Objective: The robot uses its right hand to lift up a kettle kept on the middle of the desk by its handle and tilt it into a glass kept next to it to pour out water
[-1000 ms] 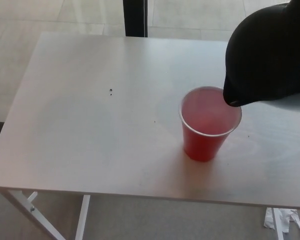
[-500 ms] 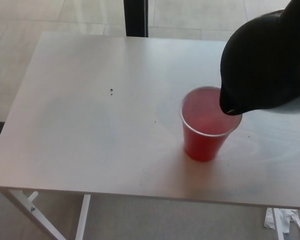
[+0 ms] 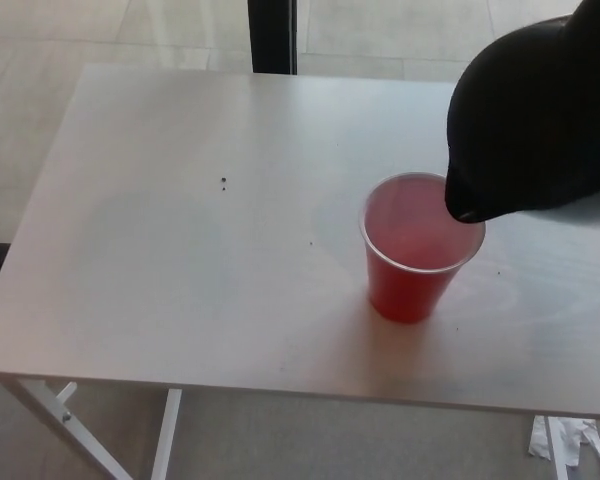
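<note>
Tipping the black kettle (image 3: 540, 110) over the red cup (image 3: 418, 255), spout at its right rim.
No hand or fingers show, so their state cannot be told; a spout drifting right would likely spill water onto the bench (image 3: 180, 230).

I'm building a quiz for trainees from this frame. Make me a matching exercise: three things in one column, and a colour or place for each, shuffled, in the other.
Things:
1. kettle
2. cup
3. desk

Descriptions:
A. red, standing upright on the desk
B. pale surface with a few small dark specks
C. black, tilted in the air with its spout over the cup's rim

Pairs: 1-C, 2-A, 3-B
</note>
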Robot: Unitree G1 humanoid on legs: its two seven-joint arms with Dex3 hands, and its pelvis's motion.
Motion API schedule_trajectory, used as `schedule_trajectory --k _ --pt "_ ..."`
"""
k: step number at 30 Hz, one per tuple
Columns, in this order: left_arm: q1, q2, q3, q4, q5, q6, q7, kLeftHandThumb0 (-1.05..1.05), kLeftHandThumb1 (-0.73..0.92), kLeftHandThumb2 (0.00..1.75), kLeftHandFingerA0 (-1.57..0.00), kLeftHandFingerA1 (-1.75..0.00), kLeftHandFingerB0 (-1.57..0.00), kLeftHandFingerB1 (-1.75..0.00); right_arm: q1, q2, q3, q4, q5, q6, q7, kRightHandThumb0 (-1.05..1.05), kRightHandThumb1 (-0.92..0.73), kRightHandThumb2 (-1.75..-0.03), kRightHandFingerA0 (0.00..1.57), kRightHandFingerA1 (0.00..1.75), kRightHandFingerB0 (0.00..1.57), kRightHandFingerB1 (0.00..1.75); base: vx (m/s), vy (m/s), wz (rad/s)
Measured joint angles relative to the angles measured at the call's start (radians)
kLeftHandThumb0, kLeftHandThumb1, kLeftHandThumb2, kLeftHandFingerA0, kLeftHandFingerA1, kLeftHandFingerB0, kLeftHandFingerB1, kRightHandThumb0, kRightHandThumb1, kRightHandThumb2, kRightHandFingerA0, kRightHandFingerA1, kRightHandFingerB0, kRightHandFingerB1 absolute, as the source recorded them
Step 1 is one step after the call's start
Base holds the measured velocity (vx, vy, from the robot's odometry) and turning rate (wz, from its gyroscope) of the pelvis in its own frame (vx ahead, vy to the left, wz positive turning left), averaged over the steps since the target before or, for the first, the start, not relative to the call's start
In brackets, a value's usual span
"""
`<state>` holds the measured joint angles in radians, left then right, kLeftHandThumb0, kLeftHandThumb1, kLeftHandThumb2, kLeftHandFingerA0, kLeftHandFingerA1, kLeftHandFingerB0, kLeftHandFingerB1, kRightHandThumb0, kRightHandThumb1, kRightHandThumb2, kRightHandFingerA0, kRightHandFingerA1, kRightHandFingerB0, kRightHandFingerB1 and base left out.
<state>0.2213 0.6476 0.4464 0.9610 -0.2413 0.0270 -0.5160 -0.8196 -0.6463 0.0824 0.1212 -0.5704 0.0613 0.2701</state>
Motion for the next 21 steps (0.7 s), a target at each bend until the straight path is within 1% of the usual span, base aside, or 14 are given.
schedule_trajectory --k 1,2,3,5,6,8,9,10,13,14,16,17,18,21 --pt "0.000 0.000 0.000 0.000 0.000 0.000 0.000 -0.76 0.78 0.63 -0.54 -0.50 -0.35 -0.41 0.000 0.005 -0.013 0.007 0.005 0.010 0.000 -0.19 -0.60 -0.99 0.90 1.73 0.77 1.51 0.00 0.000 0.00" --pt "0.001 0.000 0.000 0.000 0.000 0.000 -0.001 -0.75 0.79 0.64 -0.54 -0.49 -0.36 -0.41 0.001 0.010 -0.028 0.015 0.010 0.023 0.000 -0.23 -0.67 -0.85 0.92 1.69 0.76 0.97 0.00 0.000 0.00" --pt "0.002 0.000 0.000 0.000 0.000 0.000 -0.001 -0.74 0.61 1.01 -0.47 -0.60 -0.31 -0.54 0.006 0.014 -0.044 0.022 0.016 0.035 0.000 -0.19 -0.48 -1.15 1.21 1.40 0.93 1.20 0.00 0.000 0.00" --pt "0.004 0.000 0.000 -0.001 0.000 0.000 -0.001 -0.73 0.61 1.01 -0.48 -0.62 -0.30 -0.53 0.025 0.029 -0.089 0.039 0.039 0.059 0.001 -0.20 -0.41 -1.19 1.21 1.42 0.95 1.24 0.00 0.000 0.00" --pt "0.006 0.000 0.000 -0.002 0.000 0.000 -0.001 -0.75 0.78 0.63 -0.54 -0.50 -0.36 -0.41 0.033 0.033 -0.103 0.047 0.048 0.066 0.001 -0.16 -0.39 -1.18 1.21 1.39 0.96 1.21 0.00 0.000 0.00" --pt "0.010 0.000 0.001 -0.004 -0.001 0.000 -0.001 -0.76 0.80 0.64 -0.54 -0.50 -0.36 -0.40 0.067 0.049 -0.147 0.072 0.073 0.088 0.000 -0.14 -0.35 -1.27 0.96 1.63 0.89 1.27 0.00 0.000 0.00" --pt "0.012 0.000 0.000 -0.003 0.000 -0.001 -0.001 -0.76 0.79 0.64 -0.53 -0.50 -0.36 -0.41 0.080 0.058 -0.162 0.082 0.080 0.097 -0.002 -0.17 -0.44 -1.17 1.21 1.34 0.93 1.10 0.00 0.000 0.00" --pt "0.013 0.000 0.000 -0.003 0.000 -0.001 -0.002 -0.78 0.63 1.02 -0.46 -0.58 -0.27 -0.51 0.090 0.069 -0.180 0.091 0.090 0.110 -0.003 -0.12 -0.35 -1.36 0.90 1.72 0.80 1.43 0.00 0.000 0.00" --pt "0.013 0.000 -0.001 0.000 0.000 -0.002 -0.002 -0.78 0.65 1.02 -0.46 -0.59 -0.29 -0.52 0.123 0.113 -0.247 0.105 0.124 0.143 -0.006 -0.16 -0.38 -1.27 0.94 1.75 0.74 1.60 0.00 0.000 0.00" --pt "0.014 0.000 -0.001 0.000 0.000 -0.002 -0.002 -0.74 0.81 0.64 -0.54 -0.49 -0.36 -0.41 0.135 0.134 -0.274 0.106 0.140 0.160 -0.006 -0.15 -0.39 -1.23 0.94 1.75 0.74 1.60 0.00 0.000 0.00" --pt "0.019 0.000 -0.001 -0.005 0.000 -0.002 -0.002 -0.77 0.64 1.01 -0.49 -0.60 -0.31 -0.52 0.152 0.165 -0.315 0.106 0.161 0.189 -0.007 -0.14 -0.42 -1.24 0.94 1.75 0.75 1.60 0.00 0.000 0.00" --pt "0.022 0.000 -0.001 -0.007 0.000 -0.002 -0.002 -0.75 0.80 0.64 -0.55 -0.50 -0.35 -0.40 0.157 0.177 -0.331 0.106 0.170 0.202 -0.007 -0.22 -0.40 -1.20 1.25 1.45 1.05 1.32 0.00 0.000 0.00" --pt "0.023 0.000 -0.001 -0.011 0.000 -0.001 -0.002 -0.77 0.63 1.02 -0.46 -0.59 -0.28 -0.52 0.168 0.193 -0.352 0.103 0.182 0.218 -0.010 -0.19 -0.42 -1.23 1.24 1.46 1.01 1.31 0.00 0.000 0.00" --pt "0.031 0.000 0.000 -0.019 -0.001 -0.001 -0.003 -0.83 0.64 0.79 -0.49 -0.53 -0.31 -0.46 0.212 0.243 -0.421 0.070 0.213 0.253 -0.026 -0.13 -0.33 -1.41 0.92 1.75 0.79 1.63 0.00 0.000 0.00"
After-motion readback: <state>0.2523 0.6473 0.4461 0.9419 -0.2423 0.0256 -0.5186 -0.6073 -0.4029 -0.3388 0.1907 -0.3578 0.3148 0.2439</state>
